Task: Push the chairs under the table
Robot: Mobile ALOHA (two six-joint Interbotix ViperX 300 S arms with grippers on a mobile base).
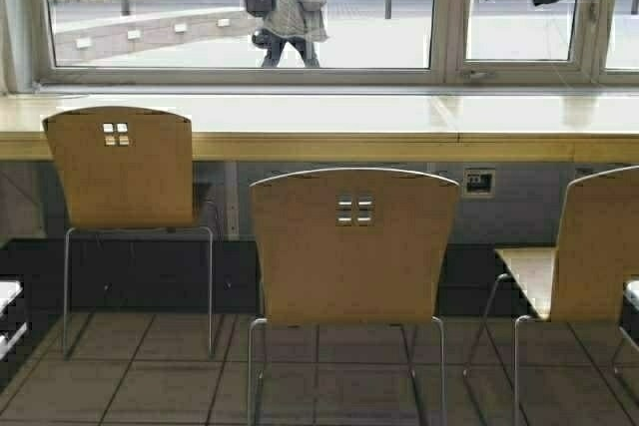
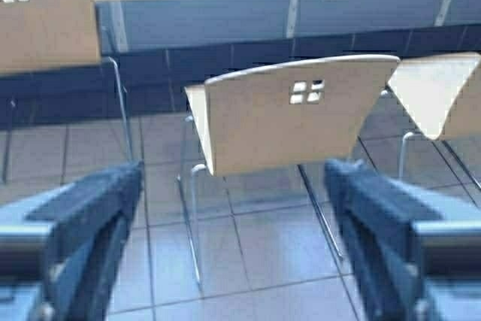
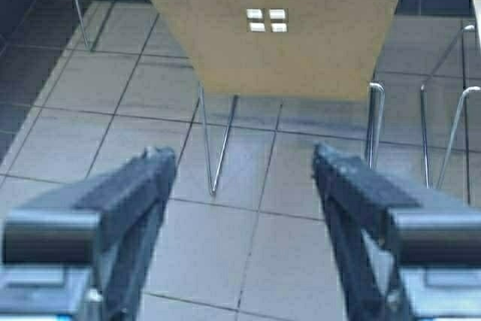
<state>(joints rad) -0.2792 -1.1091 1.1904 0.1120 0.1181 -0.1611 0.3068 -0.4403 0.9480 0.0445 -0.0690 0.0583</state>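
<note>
Chairs stand pulled out from the table, the middle one with its back to both released pincers, left and right (neither touching it); judged light, stiff plywood on thin legs, best pushed at the backrest's upper edge.

Before me: three chairs, one table, and one person outside.

Light tan chairs (silver legs) face a pale-wood table over grey-brown floor tiles.
</note>
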